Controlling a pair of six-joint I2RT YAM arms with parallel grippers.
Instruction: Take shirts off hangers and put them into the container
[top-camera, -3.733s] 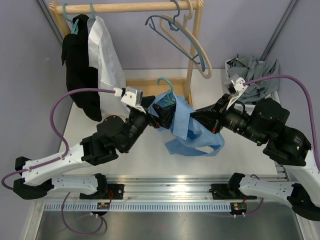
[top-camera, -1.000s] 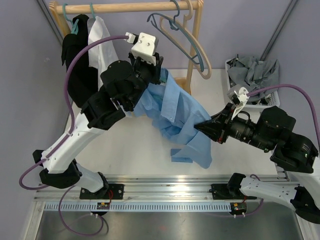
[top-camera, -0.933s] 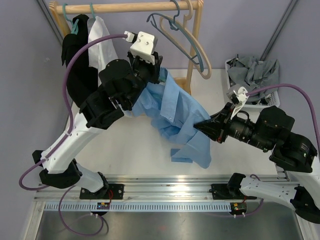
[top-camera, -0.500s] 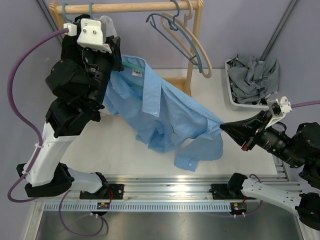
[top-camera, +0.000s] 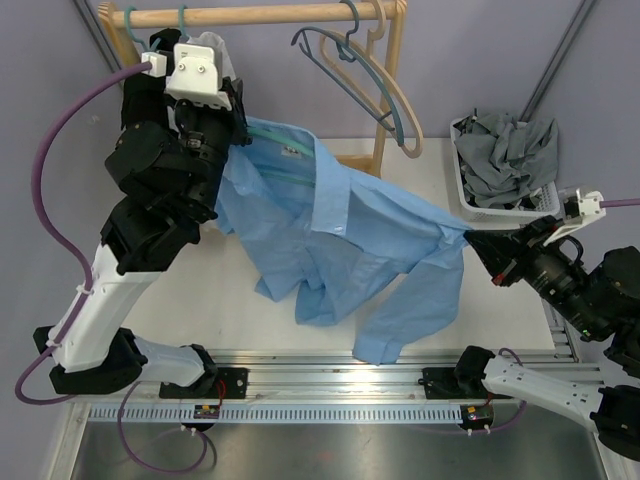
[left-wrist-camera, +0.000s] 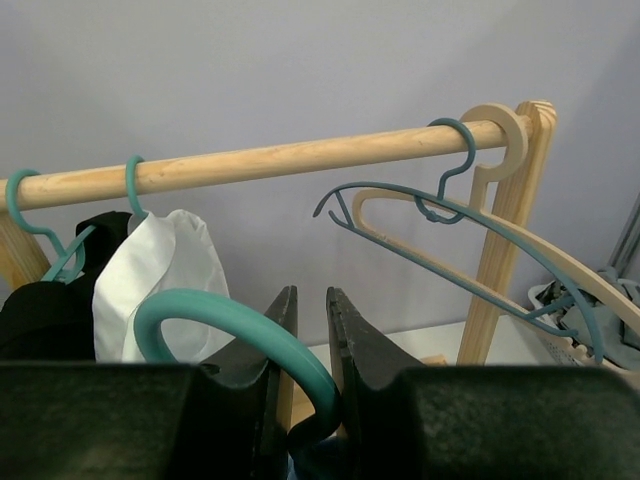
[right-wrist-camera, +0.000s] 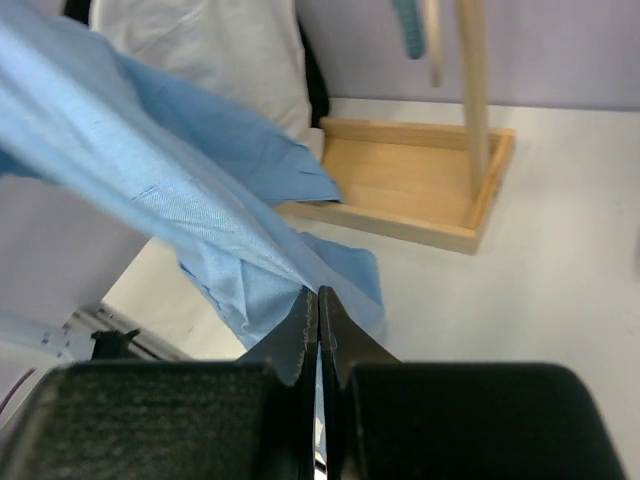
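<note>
The right gripper (right-wrist-camera: 318, 300), jaws pinched flat on a fold of the light blue shirt (top-camera: 340, 240), holds it stretched across mid-frame, while the left gripper (left-wrist-camera: 308, 300) at upper left clamps the hook of the teal hanger (left-wrist-camera: 200, 302) inside the collar. The cloth looks light, limp and prone to slide. A hold near the collar or shoulder seems surest for reaching the white basket (top-camera: 466, 198) at right.

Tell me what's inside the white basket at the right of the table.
Crumpled grey fabric fills the white basket, heaped above its rim. Whatever lies beneath that heap, including the basket floor, is covered and cannot be seen.
</note>
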